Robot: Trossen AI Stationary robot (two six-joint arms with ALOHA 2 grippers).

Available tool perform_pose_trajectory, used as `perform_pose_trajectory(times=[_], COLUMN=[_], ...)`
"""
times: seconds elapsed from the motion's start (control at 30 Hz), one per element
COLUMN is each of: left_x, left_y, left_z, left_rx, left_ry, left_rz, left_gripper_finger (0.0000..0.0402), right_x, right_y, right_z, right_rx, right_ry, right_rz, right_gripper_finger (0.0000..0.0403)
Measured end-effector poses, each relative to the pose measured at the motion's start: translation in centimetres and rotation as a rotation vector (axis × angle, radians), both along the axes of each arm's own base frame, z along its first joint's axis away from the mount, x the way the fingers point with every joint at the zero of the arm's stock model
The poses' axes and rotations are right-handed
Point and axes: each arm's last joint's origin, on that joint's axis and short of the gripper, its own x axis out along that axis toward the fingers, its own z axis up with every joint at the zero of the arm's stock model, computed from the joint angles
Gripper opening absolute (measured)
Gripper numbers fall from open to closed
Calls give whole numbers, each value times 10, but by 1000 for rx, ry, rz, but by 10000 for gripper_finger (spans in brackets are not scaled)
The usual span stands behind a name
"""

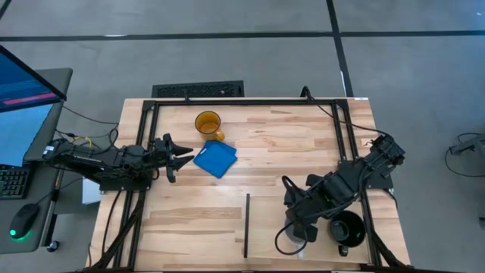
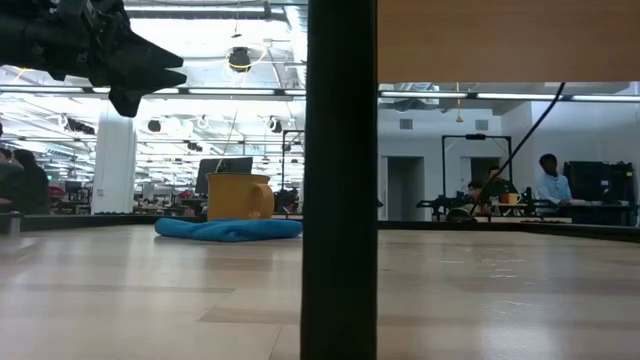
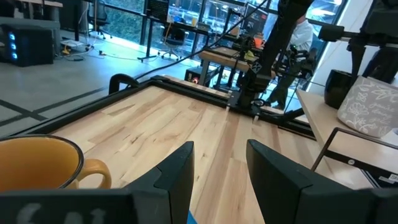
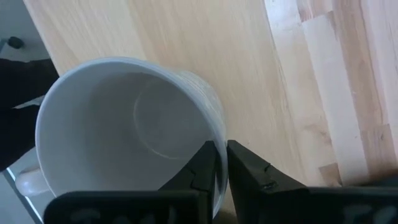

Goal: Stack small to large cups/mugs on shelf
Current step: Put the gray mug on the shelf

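The pale grey-white mug (image 1: 288, 240) is near the table's front, just right of the thin black divider strip (image 1: 247, 225) that bounds the wooden shelf panel (image 1: 267, 203). My right gripper (image 1: 298, 230) is shut on this mug. The glossy black mug (image 1: 347, 227) stands on the wood to its right. The amber mug (image 1: 207, 123) stands upright at the far middle, beside the flat blue square (image 1: 216, 159). My left gripper (image 1: 178, 155) is open and empty, in the air just left of the blue square. Its wrist view shows the amber mug (image 3: 37, 163) to one side. My right gripper pinches the white mug's rim wall (image 4: 214, 134), one finger inside the mug and one outside. The fingers come from above, pointing down into the open mouth. The mug's mouth faces up. I cannot tell whether its base rests on the wood.
In the low view the divider strip (image 2: 340, 180) blocks the middle, and the amber mug (image 2: 238, 196) and blue square (image 2: 228, 229) show beyond it. A black frame (image 1: 227, 102) runs round the table. A monitor and keyboard (image 1: 15, 106) stand off the left edge.
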Motion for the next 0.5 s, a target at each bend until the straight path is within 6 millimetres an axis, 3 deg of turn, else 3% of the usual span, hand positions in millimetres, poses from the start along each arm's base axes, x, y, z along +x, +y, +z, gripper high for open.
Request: perform_pose_trajectory(times=[0.5], left_x=[0], left_y=[0], left_z=[0], left_rx=[2], left_ry=[4], left_rz=[0], left_gripper_finger=[137], right_x=[0], right_y=[-1], right_z=[0], right_rx=[9], right_ry=[6], right_rz=[-27], right_gripper_finger=[56])
